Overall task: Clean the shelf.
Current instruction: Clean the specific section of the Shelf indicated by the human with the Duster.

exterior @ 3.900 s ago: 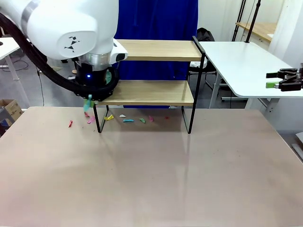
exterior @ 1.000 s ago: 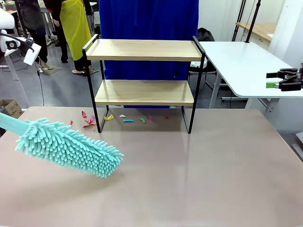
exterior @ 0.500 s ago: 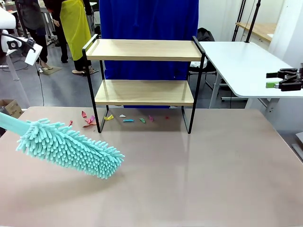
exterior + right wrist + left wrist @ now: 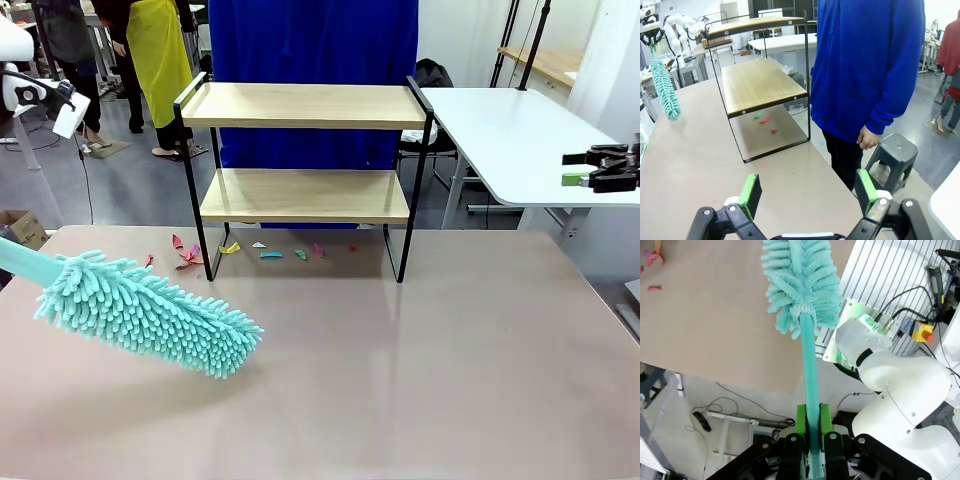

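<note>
- The left gripper (image 4: 810, 412) is staying clamped on the handle of the teal duster (image 4: 150, 312), green pads squeezing the stick from both sides.
- The duster head is hanging out ahead of that gripper over the table (image 4: 430, 370). Seconds ago the arm was up against the shelf (image 4: 305, 195); in the last second it is barely drifting.
- The shelf is standing well beyond the duster tip, with both boards looking bare and coloured scraps (image 4: 270, 254) lying beneath it.
- The right gripper (image 4: 805, 195) is idling with jaws wide apart and empty.
- The sweeping is probably pausing or finishing.
</note>
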You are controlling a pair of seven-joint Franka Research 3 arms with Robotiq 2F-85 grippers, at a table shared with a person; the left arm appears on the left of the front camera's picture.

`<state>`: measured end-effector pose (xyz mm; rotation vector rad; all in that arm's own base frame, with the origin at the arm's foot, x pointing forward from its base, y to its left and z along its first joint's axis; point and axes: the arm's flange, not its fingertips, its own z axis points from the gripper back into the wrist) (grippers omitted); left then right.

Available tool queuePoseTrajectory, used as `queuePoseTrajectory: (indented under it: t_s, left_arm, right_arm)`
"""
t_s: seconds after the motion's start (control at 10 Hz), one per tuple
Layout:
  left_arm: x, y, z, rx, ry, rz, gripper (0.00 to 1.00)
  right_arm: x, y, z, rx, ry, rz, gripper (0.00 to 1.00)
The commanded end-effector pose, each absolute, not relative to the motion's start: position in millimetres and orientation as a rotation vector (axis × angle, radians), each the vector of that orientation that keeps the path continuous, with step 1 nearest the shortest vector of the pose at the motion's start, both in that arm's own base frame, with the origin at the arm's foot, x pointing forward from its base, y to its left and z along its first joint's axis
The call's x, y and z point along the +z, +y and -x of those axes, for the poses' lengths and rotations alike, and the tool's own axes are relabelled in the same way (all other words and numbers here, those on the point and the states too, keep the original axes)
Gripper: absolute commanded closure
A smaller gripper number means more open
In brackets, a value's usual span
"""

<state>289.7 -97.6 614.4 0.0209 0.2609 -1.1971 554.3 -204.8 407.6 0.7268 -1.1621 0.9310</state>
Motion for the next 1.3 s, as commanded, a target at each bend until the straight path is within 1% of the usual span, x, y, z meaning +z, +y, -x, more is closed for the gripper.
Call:
queuePoseTrajectory:
  t_s: [0.0, 1.2]
  left_arm:
    - [614.2, -95.8, -287.8, -1.194, 0.246, -0.027, 0.87]
    - [614.2, -95.8, -287.8, -1.194, 0.246, -0.027, 0.87]
  right_arm:
    - [413.2, -201.5, -553.8, 0.92, -1.138, -0.707, 0.0]
    - [413.2, -201.5, -553.8, 0.92, -1.138, -0.707, 0.0]
